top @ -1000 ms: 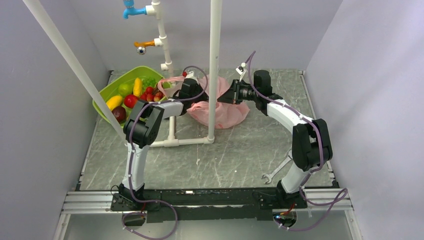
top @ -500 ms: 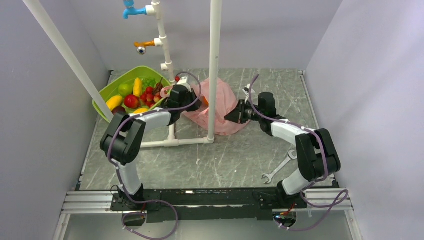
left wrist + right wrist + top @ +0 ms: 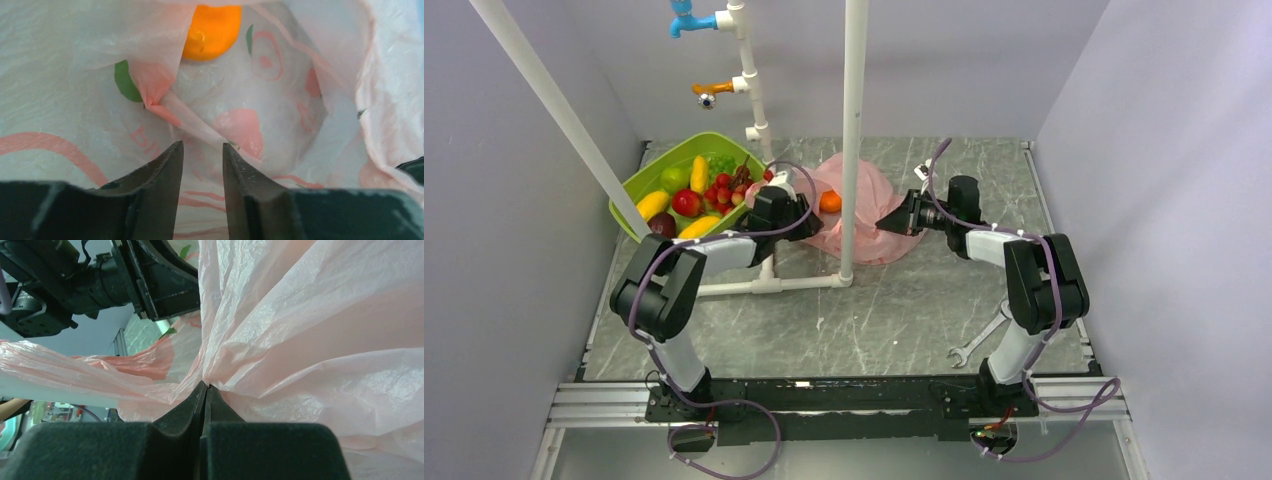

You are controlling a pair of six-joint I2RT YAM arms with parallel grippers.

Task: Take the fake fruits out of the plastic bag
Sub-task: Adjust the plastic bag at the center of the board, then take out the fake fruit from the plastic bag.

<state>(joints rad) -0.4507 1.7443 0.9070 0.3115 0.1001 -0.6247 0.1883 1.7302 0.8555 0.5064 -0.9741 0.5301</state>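
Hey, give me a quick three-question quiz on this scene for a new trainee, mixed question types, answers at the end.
1. True or false: the right gripper is shut on the bag.
2. Where is the orange fruit? A: in the green basin. B: in the bag. C: between the left gripper's jaws.
3. Name the steel tool lying flat on the table.
Key: 1 true. 2 B. 3 a wrench.
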